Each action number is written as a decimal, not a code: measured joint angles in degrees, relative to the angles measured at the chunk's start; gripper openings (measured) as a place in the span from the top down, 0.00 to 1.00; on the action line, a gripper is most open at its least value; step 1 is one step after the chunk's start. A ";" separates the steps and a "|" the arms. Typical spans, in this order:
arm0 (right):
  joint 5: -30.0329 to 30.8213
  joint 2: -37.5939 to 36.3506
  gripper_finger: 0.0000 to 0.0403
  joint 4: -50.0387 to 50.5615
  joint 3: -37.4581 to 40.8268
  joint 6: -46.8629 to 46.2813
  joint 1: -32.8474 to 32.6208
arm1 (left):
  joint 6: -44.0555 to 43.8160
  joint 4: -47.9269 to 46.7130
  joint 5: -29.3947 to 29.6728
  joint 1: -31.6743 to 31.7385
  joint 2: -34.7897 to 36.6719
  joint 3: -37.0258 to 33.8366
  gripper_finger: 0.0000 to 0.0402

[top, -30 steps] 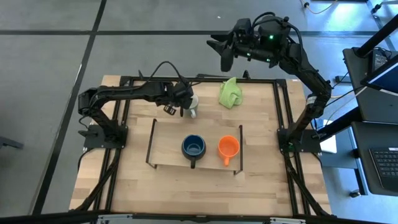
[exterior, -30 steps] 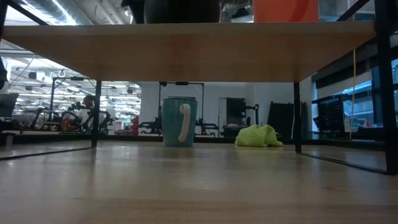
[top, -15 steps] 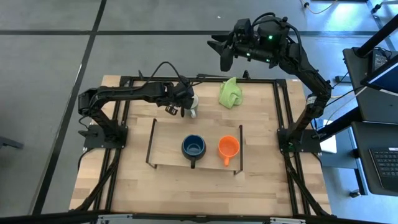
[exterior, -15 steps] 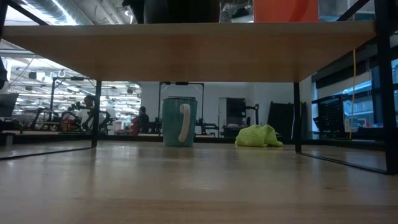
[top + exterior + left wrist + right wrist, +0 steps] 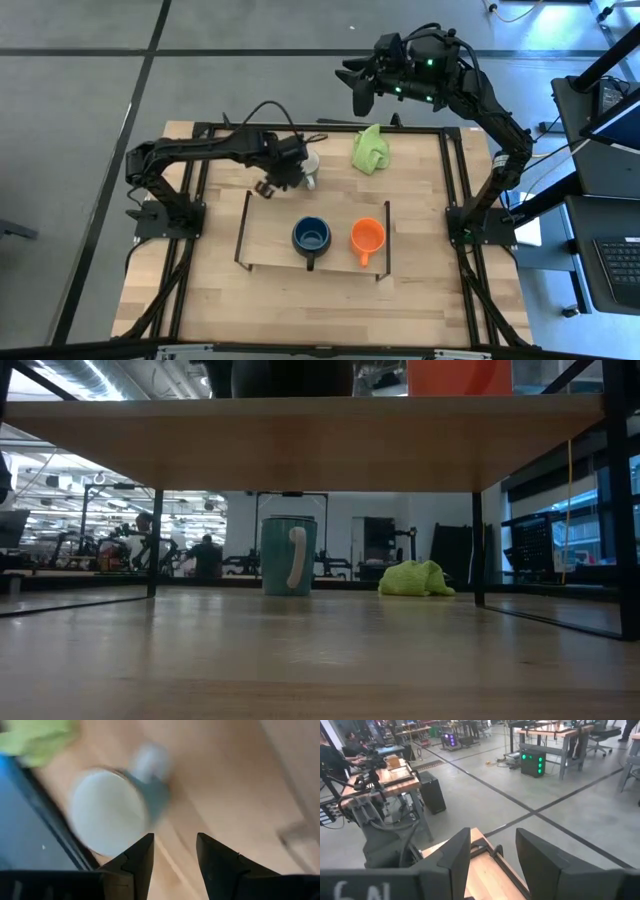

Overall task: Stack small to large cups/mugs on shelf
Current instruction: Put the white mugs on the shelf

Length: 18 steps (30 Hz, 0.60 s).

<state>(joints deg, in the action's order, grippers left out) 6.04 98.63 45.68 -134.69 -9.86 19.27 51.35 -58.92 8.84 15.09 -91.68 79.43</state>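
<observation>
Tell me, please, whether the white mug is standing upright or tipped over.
Upright: in the low view the white mug stands on its base on the table, walls vertical, handle at its side.

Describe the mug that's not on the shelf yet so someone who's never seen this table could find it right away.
Start at the flat light-wood shelf with black end rails in the middle of the wooden table, then look just behind its back edge, left of the lime-green cloth. The white-grey handled mug stands upright there on the tabletop; the dark blue mug and the bright orange mug sit on the shelf.
</observation>
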 joint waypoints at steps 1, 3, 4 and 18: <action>0.00 0.00 0.60 0.10 0.00 0.11 0.02 | 2.93 -2.51 0.26 0.07 0.00 0.33 0.65; 0.02 0.00 0.60 0.18 0.00 0.97 0.02 | 7.12 -3.62 2.47 0.12 -0.06 1.24 0.65; 0.02 0.00 0.60 0.16 0.00 1.18 0.02 | 9.22 -3.42 3.82 0.24 -0.03 1.65 0.65; 0.44 0.00 0.60 0.05 0.00 2.13 0.02 | 23.27 -1.38 -2.14 7.25 -3.59 5.58 0.65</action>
<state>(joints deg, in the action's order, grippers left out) 6.48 98.63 45.74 -134.69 -7.73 19.29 74.61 -60.30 6.70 22.33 -95.27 85.01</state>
